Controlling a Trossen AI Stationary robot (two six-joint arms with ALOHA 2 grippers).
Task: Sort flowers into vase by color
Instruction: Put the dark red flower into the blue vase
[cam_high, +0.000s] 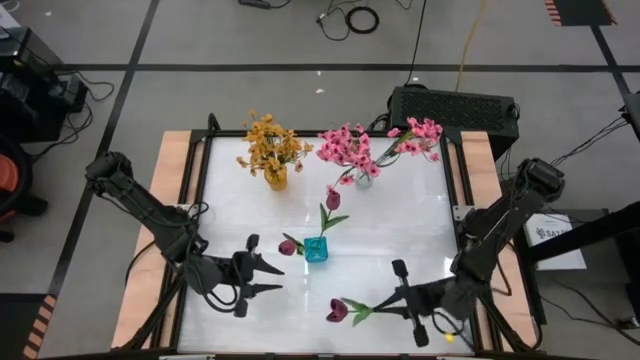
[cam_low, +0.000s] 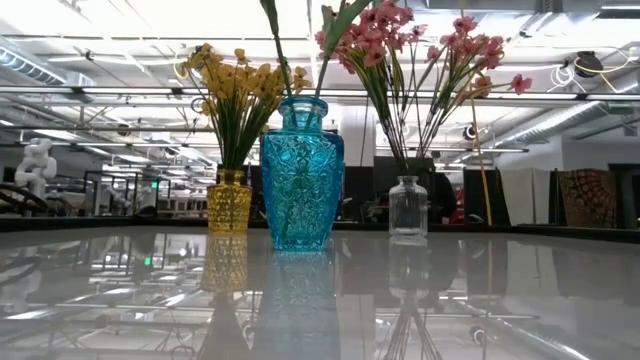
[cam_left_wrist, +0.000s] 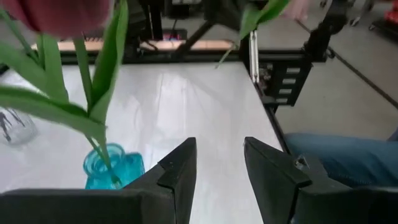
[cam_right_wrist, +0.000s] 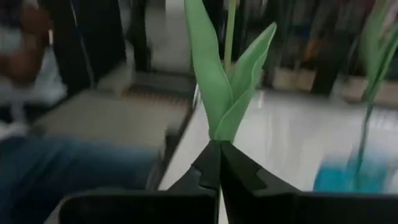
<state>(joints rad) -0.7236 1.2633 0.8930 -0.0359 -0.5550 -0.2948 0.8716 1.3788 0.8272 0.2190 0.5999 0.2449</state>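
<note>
A blue vase (cam_high: 316, 249) stands mid-table with two maroon tulips (cam_high: 332, 197) in it. A yellow vase (cam_high: 276, 178) holds the yellow flowers (cam_high: 272, 143). A clear vase (cam_high: 365, 178) holds the pink flowers (cam_high: 350, 145). My right gripper (cam_high: 403, 303) is shut on a third maroon tulip (cam_high: 338, 310) near the table's front edge. Left of the blue vase, my left gripper (cam_high: 277, 279) stands open with nothing between its fingers (cam_left_wrist: 180, 168). The low view shows all three vases and neither gripper. My right gripper pinches the tulip's green stem partway up, just below the leaves, between its two fingertips. The fingers come roughly level from the table's right and lie along the stem. The stem reaches leftward from the fingers to the bud (cam_high: 338, 310).
A black box (cam_high: 455, 108) sits behind the table's far right corner. A person's blue-clad leg (cam_left_wrist: 336, 149) shows beyond the table's edge in both wrist views. Bare white tabletop (cam_high: 250, 215) lies between the vases and the left gripper.
</note>
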